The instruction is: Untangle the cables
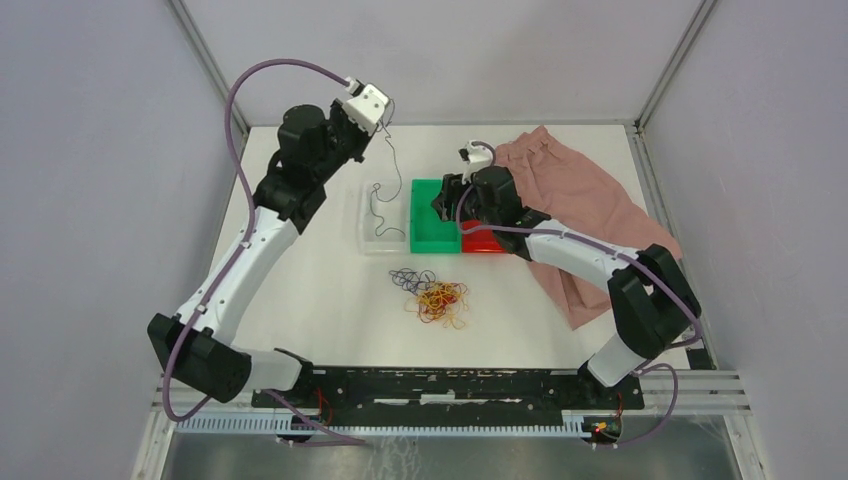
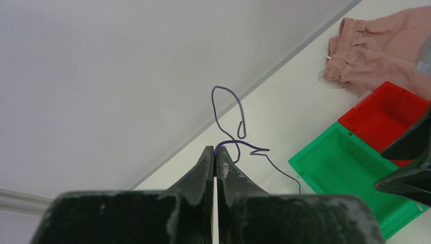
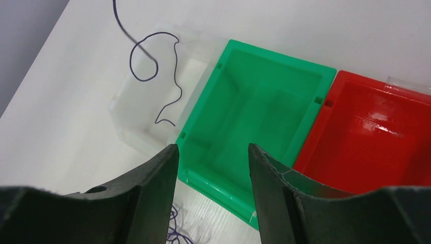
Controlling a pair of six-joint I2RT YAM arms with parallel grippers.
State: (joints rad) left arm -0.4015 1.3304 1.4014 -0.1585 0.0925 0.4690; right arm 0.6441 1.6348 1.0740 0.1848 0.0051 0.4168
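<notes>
White table (image 1: 320, 300) across the whole floor of the enclosure. At far right, crumpled pink garment (image 1: 590, 200), reaching toward the table's right edge. Mid-table, 3 bins in a row, close side by side: clear bin (image 1: 372, 243) at left, green bin (image 1: 428, 240) in the middle, red bin (image 1: 482, 244) at right.

Right gripper (image 3: 212, 152) over the far part of the green bin, jaws apart, nothing between them. Left gripper (image 2: 214, 151) raised high near the back wall, jaws pressed together on 1 purple cable (image 2: 239, 109). Strand dangling in loose loops, its lower end curling within the clear bin, possibly touching the bin's floor; hard to tell from these views.

Just in front of the bins, toward the arm bases, tangle of cables (image 1: 435, 296) lying on the table: purple at rear left, red and orange-yellow knotted together at right.
</notes>
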